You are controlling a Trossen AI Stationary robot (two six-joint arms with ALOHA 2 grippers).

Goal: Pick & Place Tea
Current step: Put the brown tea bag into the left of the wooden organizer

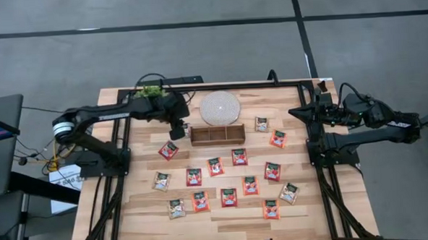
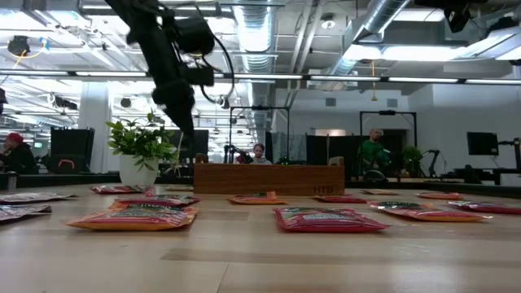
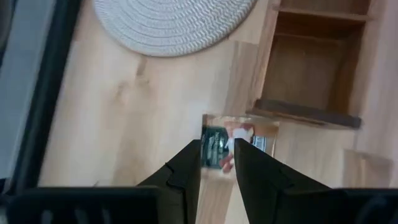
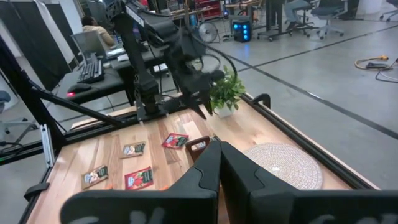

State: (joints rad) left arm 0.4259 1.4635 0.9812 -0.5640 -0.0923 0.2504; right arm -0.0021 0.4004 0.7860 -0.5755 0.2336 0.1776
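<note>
My left gripper [image 1: 177,130] hangs just off the left end of the brown wooden tray [image 1: 217,134], partly open above one tea sachet [image 3: 245,138], pale with green and red print. In the left wrist view the sachet shows past the fingertips, with the tray's end compartment [image 3: 314,62] beside it. In the low view this gripper [image 2: 186,130] stands above the table top. Several more sachets, mostly red-orange, lie flat on the table, such as one near the tray's left end [image 1: 168,149] and one in front of the tray [image 1: 239,156]. My right gripper [image 1: 295,113] waits shut at the table's right side. My left gripper holds nothing between its two fingertips [image 3: 189,155], coming from above and slanting down toward the tray. The sachet's printed face [image 3: 219,144] shows in the gap, and the sachet spreads wider than the gap. The fingertips hide part of the sachet. It appears to lie flat on the table.
A round white woven disc [image 1: 220,107] lies behind the tray. A small potted plant [image 1: 150,90] stands at the far left, close to the left arm. A black frame rail runs around the table top. Bare wood lies along the near edge.
</note>
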